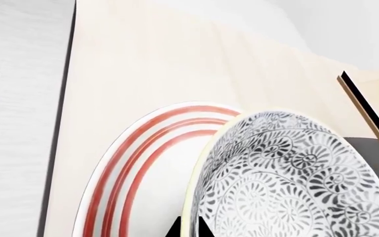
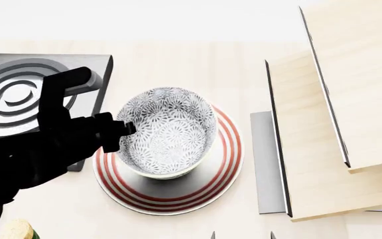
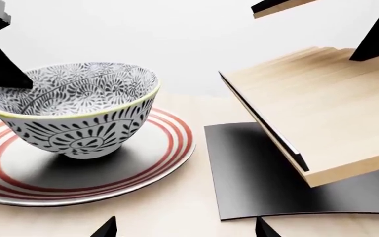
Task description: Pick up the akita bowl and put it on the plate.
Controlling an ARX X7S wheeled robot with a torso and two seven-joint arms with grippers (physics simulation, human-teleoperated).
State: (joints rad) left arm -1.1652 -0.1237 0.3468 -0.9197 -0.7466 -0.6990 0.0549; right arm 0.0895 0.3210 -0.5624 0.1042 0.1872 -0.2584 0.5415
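Observation:
The akita bowl (image 2: 167, 132), white with a dense dark floral pattern, hangs tilted over the middle of the red-ringed plate (image 2: 226, 164). My left gripper (image 2: 126, 130) is shut on the bowl's left rim. In the left wrist view the two black fingertips straddle the cream rim of the bowl (image 1: 295, 177), with the plate (image 1: 153, 168) behind it. The right wrist view shows the bowl (image 3: 77, 118) leaning low over the plate (image 3: 153, 158); whether its base touches I cannot tell. My right gripper (image 3: 186, 229) is open and holds nothing, near the front edge (image 2: 242, 235).
A dark grey square burner (image 2: 18, 94) with raised rings lies left of the plate, partly behind my left arm. A tiered wooden rack (image 2: 337, 99) on a dark base sheet (image 2: 265, 164) stands right of the plate. A yellowish object (image 2: 15, 230) shows at the bottom left.

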